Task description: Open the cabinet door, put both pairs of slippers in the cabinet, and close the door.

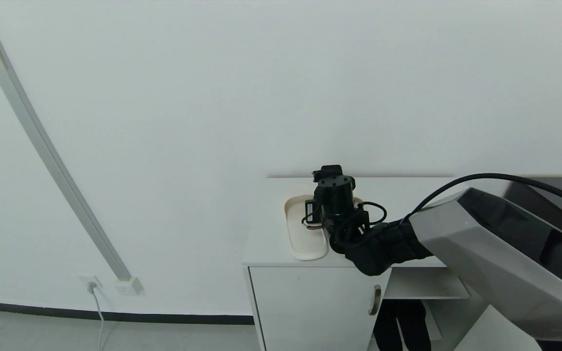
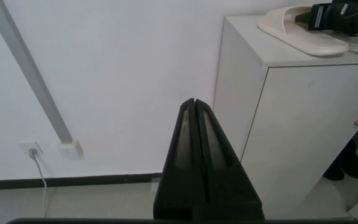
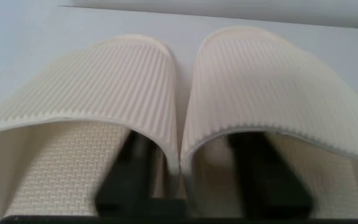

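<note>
A pair of cream slippers [image 1: 303, 234] lies on top of the white cabinet [image 1: 271, 243]. My right gripper [image 1: 313, 217] is down on them. In the right wrist view it [image 3: 194, 183] is open, one finger [image 3: 129, 180] inside the one slipper [image 3: 98, 81] and the other inside its mate [image 3: 272, 74], with both inner walls between them. The cabinet door [image 1: 310, 307] with its handle [image 1: 375, 300] is closed. A black pair [image 1: 400, 326] stands low in the open section beside the door. My left gripper [image 2: 194, 124] is shut and empty, out in front of the cabinet's side.
A shelf [image 1: 425, 287] crosses the open section above the black pair. A slanted grey conduit [image 1: 42, 141] runs down the wall to a socket with a plugged cable [image 1: 90, 285]. The floor left of the cabinet is free.
</note>
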Motion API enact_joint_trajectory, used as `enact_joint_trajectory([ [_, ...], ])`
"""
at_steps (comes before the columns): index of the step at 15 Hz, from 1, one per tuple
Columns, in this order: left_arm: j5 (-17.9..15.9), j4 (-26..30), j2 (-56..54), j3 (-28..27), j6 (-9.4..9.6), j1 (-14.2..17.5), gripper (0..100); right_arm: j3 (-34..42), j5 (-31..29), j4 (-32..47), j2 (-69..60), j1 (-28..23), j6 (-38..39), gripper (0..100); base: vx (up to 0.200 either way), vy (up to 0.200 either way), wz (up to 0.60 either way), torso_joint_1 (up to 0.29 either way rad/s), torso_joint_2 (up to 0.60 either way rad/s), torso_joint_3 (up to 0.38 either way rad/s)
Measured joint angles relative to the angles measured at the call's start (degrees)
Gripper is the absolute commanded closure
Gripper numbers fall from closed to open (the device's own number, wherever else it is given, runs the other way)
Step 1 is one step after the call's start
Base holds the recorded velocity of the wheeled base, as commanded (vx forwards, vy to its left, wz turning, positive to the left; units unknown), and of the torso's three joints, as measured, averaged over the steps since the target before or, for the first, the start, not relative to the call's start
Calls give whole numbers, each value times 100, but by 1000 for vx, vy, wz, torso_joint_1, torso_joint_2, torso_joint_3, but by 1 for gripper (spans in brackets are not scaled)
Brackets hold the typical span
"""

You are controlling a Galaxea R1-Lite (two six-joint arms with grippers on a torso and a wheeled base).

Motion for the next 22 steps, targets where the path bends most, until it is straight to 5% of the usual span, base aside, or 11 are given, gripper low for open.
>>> enact_joint_trajectory([
  [7,5,2,0,0,-11,0,100,807,20,-65,-668,176,13,100,0,0,0,0,0,0],
  [16,5,2,-2,0,-17,0,100,4556,1431,-1031,-3039,503,-6,100,0,0,0,0,0,0],
  [22,5,2,-2,0,-24,0,100,4966,1490,-1042,-3560,612,-90,100,0,0,0,0,0,0],
])
